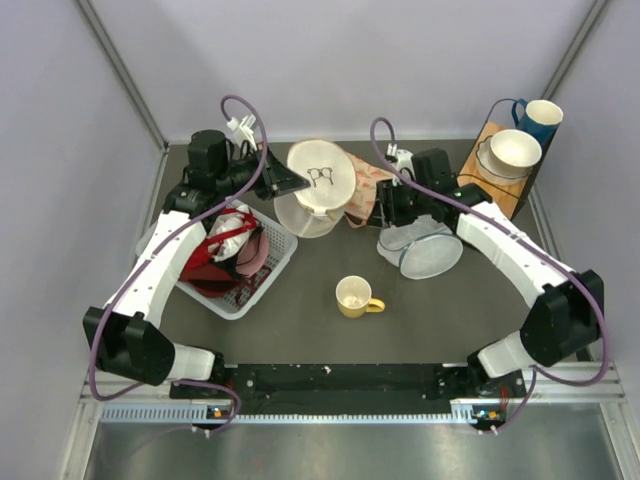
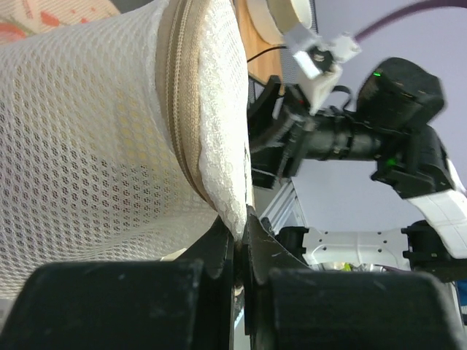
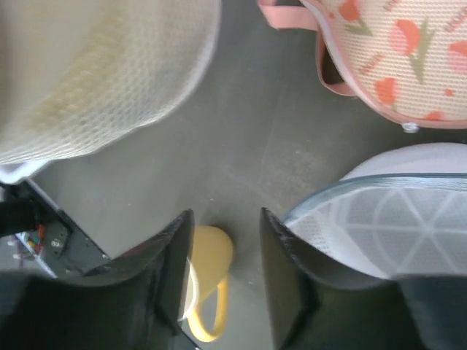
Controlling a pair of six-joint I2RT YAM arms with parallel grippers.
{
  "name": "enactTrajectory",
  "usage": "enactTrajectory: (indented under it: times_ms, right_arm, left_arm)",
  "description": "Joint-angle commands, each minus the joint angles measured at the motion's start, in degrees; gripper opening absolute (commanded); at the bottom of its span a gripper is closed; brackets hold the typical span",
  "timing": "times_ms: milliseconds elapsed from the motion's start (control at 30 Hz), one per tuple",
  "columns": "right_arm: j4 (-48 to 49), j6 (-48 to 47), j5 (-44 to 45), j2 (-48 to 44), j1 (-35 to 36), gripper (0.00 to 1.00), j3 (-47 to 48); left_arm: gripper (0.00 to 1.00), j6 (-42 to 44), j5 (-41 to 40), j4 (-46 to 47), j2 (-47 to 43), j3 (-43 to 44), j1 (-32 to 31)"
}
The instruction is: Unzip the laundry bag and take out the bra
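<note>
Nearest the arm bases, a yellow mug (image 1: 352,296) stands upright on the dark surface (image 1: 320,330), its handle to the right. To its left is a white slatted basket (image 1: 285,250) holding red and pink garments (image 1: 215,258); the left arm reaches over it.

Right of the mug and a little farther back lies a round bluish-grey mesh pouch (image 1: 425,255), tipped on its side. Just beyond it the right pincer (image 3: 226,219) hangs over the surface with its fingers apart and nothing between them. In the right wrist view the mug shows through the gap.

Farther back, at the middle, the left pincer (image 2: 239,226) is clamped on the rim of the laundry bag (image 1: 318,180). It pinches the mesh edge just beside the zipper (image 2: 179,95), which is closed along the stretch that shows. The bag is held tilted, its domed top and small black mark turned upward. Whether its lower edge touches the surface cannot be told. The bra (image 3: 69,102) shows only as a dull yellow patch through the mesh, inside the bag.

Behind the bag, between it and the right arm, lies a flat pink patterned pouch (image 1: 368,185). At the far right corner a wooden board (image 1: 490,178) carries stacked white bowls (image 1: 515,150) and a blue mug (image 1: 542,118).
</note>
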Motion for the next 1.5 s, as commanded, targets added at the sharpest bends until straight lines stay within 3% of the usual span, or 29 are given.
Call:
enactTrajectory:
  times_ms: [0,367,633,867,933,1000,1133,1467]
  right_arm:
    - [5.9,0.9,-2.3,-7.0,3.9,0.62,2.5]
    - [12.8,6.0,-8.2,-3.6,13.3,0.62,6.2]
    - [13.7,7.3,-8.8,-0.5,13.6,0.53,9.5]
    - [13.7,7.4,-7.6,0.3,13.7,0.35,8.9]
    - [13.7,7.3,-6.8,0.2,13.7,0.24,8.7]
    - [13.8,7.3,-6.2,0.0,13.7,0.01,8.3]
    - [12.3,5.3,-2.1,-0.8,13.5,0.00,7.7]
    - [9.2,0.5,-6.0,-7.6,-2.0,0.00,-3.9]
  left_arm:
    - [0.00,1.8,-1.2,-0.2,0.3,2.2,-0.1]
    - [0.00,0.4,-3.5,-0.8,0.7,2.4,-0.2]
    - [0.00,0.5,-3.9,-1.1,0.0,2.4,-0.2]
    - [0.00,0.5,-3.9,-1.1,0.0,2.5,-0.2]
    - [0.00,0.5,-3.9,-1.1,0.0,2.5,-0.2]
    - [0.00,0.7,-3.9,-1.2,0.0,2.5,-0.2]
    - [0.00,1.0,-3.6,-1.4,0.0,2.7,-0.1]
    - [0.00,0.7,-0.7,-1.2,0.1,4.5,0.1]
